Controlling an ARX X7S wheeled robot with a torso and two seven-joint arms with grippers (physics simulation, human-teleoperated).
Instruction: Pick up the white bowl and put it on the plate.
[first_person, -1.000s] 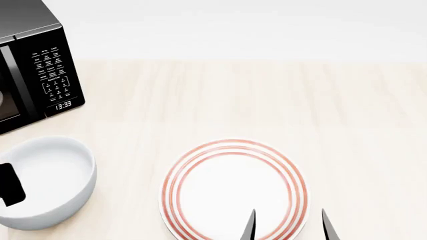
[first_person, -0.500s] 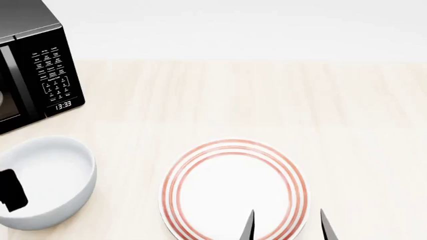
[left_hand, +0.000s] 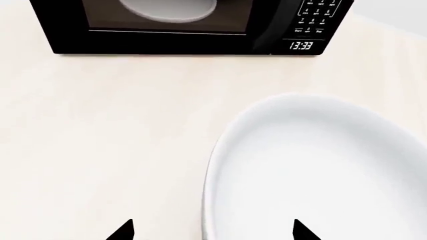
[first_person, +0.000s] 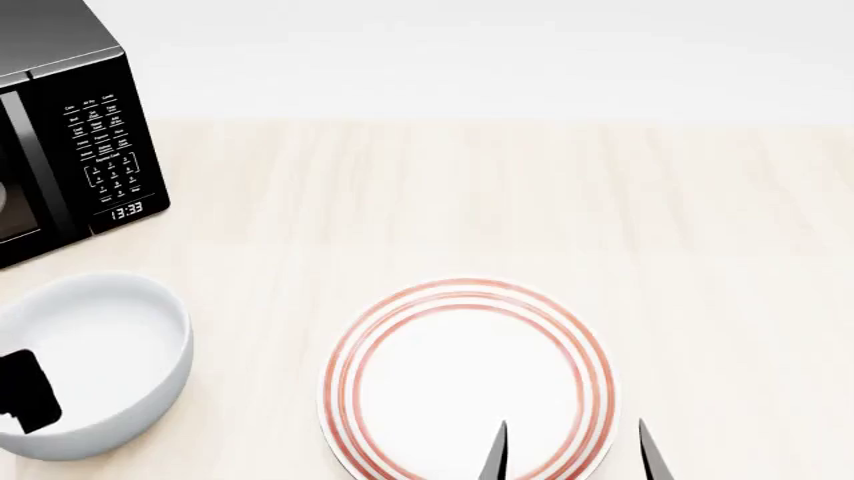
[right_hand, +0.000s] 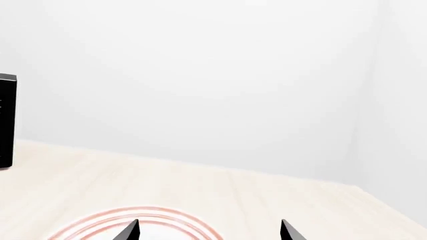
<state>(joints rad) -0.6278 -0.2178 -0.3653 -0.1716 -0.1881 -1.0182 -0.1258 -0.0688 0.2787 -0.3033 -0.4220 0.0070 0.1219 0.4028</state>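
Note:
The white bowl stands on the pale wooden table at the left, in front of the microwave. It fills the lower right of the left wrist view. My left gripper is open, its jaws astride the bowl's rim, one fingertip inside and one outside. In the head view only one black finger shows, over the bowl's left side. The red-ringed plate lies flat at the front centre. My right gripper is open and empty over the plate's right edge; the plate's rings show in the right wrist view.
A black microwave stands at the back left, its clock reading 13:33; a pale dish shows through its window. The table runs back to a white wall.
The left finger has moved down and slightly toward me over the bowl's left side. The right fingertips have shifted very slightly left. Bowl and plate have not moved.

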